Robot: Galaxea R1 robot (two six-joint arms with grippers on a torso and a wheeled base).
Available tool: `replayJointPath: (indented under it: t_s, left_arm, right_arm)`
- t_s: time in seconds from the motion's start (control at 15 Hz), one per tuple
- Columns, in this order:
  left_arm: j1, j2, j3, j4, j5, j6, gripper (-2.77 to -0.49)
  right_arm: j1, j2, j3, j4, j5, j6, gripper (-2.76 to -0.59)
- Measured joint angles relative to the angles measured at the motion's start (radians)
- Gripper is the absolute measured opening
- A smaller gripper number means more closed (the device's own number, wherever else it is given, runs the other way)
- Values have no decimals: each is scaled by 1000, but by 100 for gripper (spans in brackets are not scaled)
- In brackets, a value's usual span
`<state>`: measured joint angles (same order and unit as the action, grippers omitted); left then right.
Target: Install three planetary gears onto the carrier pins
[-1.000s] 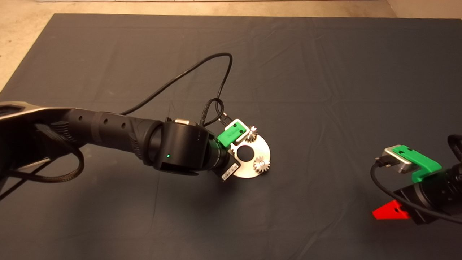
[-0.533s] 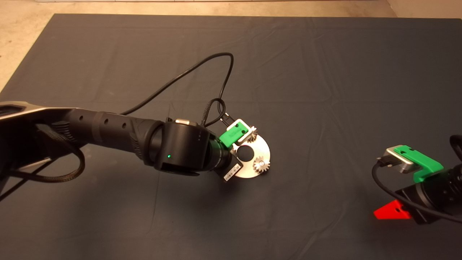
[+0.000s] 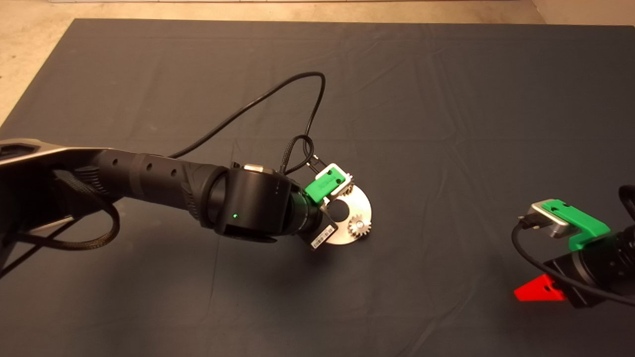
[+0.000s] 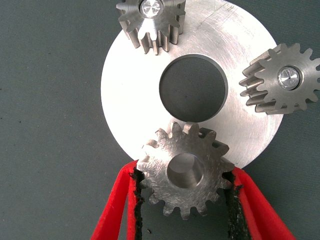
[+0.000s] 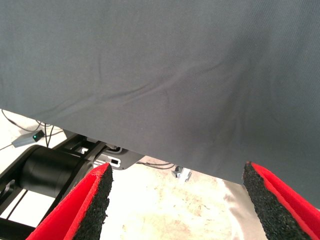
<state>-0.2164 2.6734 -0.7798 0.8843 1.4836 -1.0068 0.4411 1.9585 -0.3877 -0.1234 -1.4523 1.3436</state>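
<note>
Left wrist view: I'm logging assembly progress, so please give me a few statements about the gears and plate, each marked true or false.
1. Two gears already sit on pins of the round plate. True.
2. The left tool is empty. False: its red fingers clamp a third gear.
3. The held gear's centre hole shows no pin tip through it. True.
4. The right tool is working at the plate. False: it waits open at the mat's edge.

Dark mat [image 3: 446,99] on floor; round plate [image 3: 363,206] lies flat, seemingly.
</note>
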Motion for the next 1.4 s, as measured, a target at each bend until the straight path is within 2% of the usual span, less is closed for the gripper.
replayJointPath:
  t_s: [0.47, 0.8, 1.0, 1.13, 1.4]
  left_arm:
    - [2, -3, -4, 11, -18, 0, -243]
    - [3, -3, -9, 29, -22, 0, -243]
    - [24, -11, -11, 36, -24, 2, -244]
    - [26, -23, -12, 39, -26, 3, -244]
    - [37, -43, -11, 51, -39, 10, -244]
  right_arm:
    - [3, -15, 1, 0, 0, 0, -144]
    - [34, -15, 1, 1, -2, 0, -144]
    - [34, -17, 1, 3, -3, 0, -144]
    - [44, -17, 2, 4, -2, 0, -144]
    - [47, -17, 2, 7, -2, 0, -144]
